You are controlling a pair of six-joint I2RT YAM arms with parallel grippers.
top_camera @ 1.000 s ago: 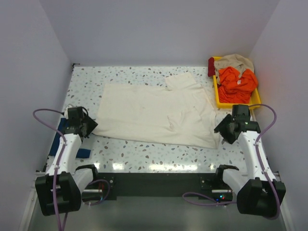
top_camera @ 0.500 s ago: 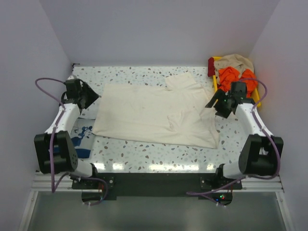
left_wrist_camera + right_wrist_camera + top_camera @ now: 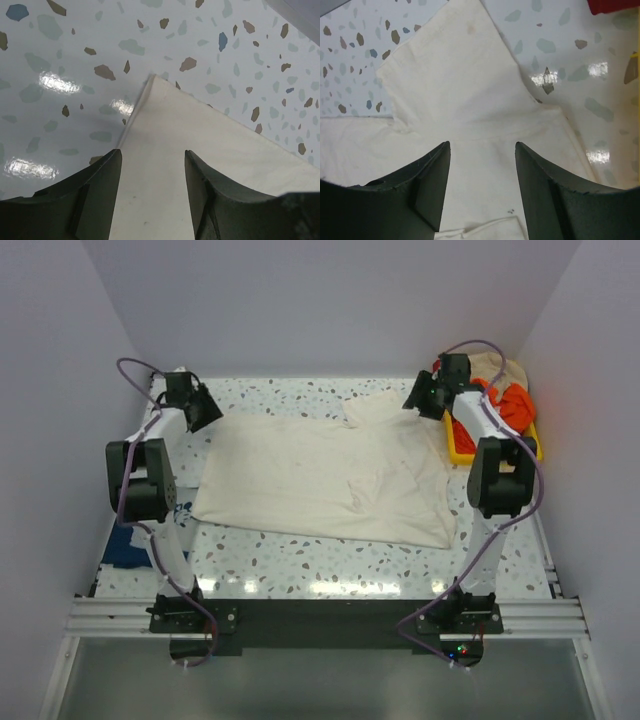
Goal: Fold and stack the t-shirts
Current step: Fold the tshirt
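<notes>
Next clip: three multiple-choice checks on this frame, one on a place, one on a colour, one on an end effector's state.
1. The yellow tray sits: A far right; B near left; C centre.
2. The spread t-shirt is: A navy; B orange; C cream.
3. The left end effector is: A shut on cloth; B open; C hidden.
Answers: 1 A, the top view shows it at the back right; 2 C, pale in every view; 3 B, the wrist view shows its jaws apart.
</notes>
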